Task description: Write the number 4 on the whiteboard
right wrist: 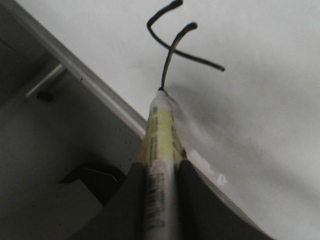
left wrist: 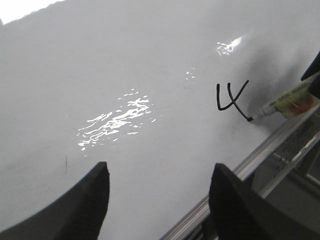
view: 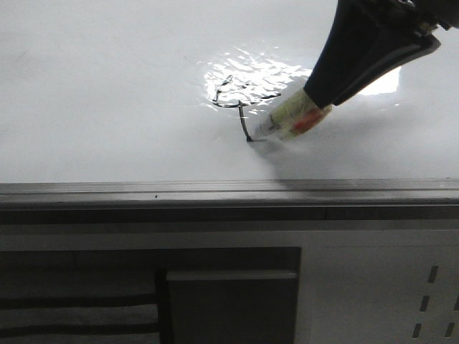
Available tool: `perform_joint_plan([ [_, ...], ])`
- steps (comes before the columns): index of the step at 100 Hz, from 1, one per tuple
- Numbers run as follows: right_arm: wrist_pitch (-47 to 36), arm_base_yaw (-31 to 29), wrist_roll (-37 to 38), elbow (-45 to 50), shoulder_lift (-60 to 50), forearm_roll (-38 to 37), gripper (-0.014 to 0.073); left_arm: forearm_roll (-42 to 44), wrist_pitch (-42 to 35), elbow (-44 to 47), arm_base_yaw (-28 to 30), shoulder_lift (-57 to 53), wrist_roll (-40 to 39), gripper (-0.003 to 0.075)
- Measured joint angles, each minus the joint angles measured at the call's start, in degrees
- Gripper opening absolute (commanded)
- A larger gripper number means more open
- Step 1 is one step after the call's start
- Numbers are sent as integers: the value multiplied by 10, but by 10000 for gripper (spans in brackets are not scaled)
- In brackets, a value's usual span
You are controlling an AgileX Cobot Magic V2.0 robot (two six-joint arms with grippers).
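Thin black hand-drawn number 4 (view: 242,104) sits on the glossy white whiteboard (view: 107,93), near its grey metal edge rail (view: 143,192), partly over the rippled glare. My right hand (right wrist: 161,172) pinches a yellow-labelled marker (view: 290,120), tip touching the tail's end. Judgement: figure reads complete; lift straight off, no sideways drag, or the tail smears. Left hand (left wrist: 157,200) hovers spread, holding nothing, well apart.
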Motion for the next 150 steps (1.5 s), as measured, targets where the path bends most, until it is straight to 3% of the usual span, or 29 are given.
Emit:
perform_joint_plan([
  [16, -6, 11, -46, -13, -55, -4, -45, -8, 59, -10, 0, 4, 35, 407],
  [30, 6, 18, -130, -17, -97, -4, -45, -59, 135, -39, -3, 31, 135, 407],
  [53, 50, 44, -292, -17, -115, -6, -45, -108, 168, -78, -83, 125, 259, 407],
  [85, 52, 55, -317, -17, -115, -7, -45, -92, 93, -154, -217, 276, 285, 407],
  [113, 59, 55, -319, -17, -115, -7, -45, -67, 70, -208, -249, 363, 287, 404],
  [150, 64, 55, -319, -17, -115, -8, -45, -56, 70, -216, -249, 368, 288, 137],
])
